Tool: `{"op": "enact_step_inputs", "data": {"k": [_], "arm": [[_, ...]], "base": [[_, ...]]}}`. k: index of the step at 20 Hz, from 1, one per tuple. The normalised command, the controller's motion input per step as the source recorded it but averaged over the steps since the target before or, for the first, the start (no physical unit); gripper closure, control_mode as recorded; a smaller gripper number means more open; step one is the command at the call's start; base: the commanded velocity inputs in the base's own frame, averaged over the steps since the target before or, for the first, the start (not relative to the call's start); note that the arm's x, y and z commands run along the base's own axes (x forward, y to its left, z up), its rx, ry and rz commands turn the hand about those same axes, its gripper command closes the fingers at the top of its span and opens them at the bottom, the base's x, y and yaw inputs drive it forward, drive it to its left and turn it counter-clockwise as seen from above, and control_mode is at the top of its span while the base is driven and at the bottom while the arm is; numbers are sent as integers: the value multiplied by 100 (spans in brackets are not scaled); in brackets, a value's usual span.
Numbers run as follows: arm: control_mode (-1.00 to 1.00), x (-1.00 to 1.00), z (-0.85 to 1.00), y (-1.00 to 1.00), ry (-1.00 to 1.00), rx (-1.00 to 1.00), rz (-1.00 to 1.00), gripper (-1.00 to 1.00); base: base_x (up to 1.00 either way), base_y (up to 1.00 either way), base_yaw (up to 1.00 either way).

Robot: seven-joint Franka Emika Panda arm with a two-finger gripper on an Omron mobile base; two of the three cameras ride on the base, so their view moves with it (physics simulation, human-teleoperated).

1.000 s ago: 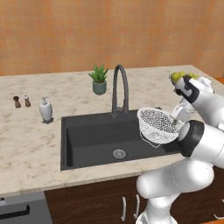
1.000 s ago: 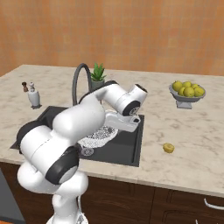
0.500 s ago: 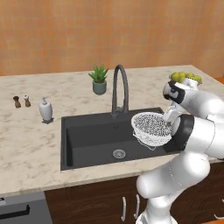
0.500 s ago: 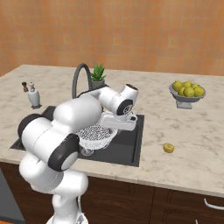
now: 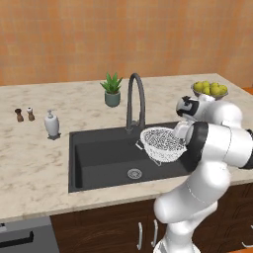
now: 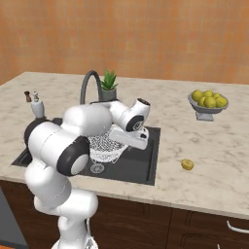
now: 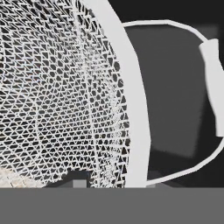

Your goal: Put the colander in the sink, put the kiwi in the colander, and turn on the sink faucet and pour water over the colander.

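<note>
The white mesh colander (image 5: 159,141) hangs over the right half of the dark sink (image 5: 99,159), close in front of the gooseneck sink faucet (image 5: 136,100). My gripper (image 5: 179,132) is shut on its right rim. In the hand view the colander (image 7: 57,100) is on the left, its rim running down to my gripper (image 7: 114,183), with one wire handle looping to the right. From the right base view the colander (image 6: 104,145) shows under my hand, above the sink (image 6: 142,164). The kiwi (image 6: 187,165) lies on the counter to the right of the sink. No water runs from the sink faucet (image 6: 90,86).
A bowl of yellow fruit (image 5: 210,90) stands at the back right of the counter. A potted plant (image 5: 112,90) is behind the faucet. A white soap dispenser (image 5: 51,123) and two small shakers (image 5: 24,114) stand left of the sink.
My gripper has carried the colander leftwards, from the sink's right edge to over the basin near the faucet, and lower.
</note>
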Motion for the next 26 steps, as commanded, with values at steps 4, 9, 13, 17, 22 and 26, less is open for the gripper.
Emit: {"op": "enact_step_inputs", "data": {"k": [4, 9, 13, 17, 22, 26], "arm": [[-100, 30, -26, 14, 8, -2, -18, 100], [-100, 2, -34, 19, 0, -2, -8, 100], [-100, 0, -39, 19, 0, -1, -1, 100], [-100, 0, -37, 13, 0, -2, 0, 100], [-100, 6, -28, 17, 2, 0, -3, 100], [-100, 3, -30, 14, 1, 0, -4, 100]], "base": [[0, 0, 0], [0, 0, 0], [0, 0, 0], [0, 0, 0], [0, 0, 0], [0, 0, 0]]}}
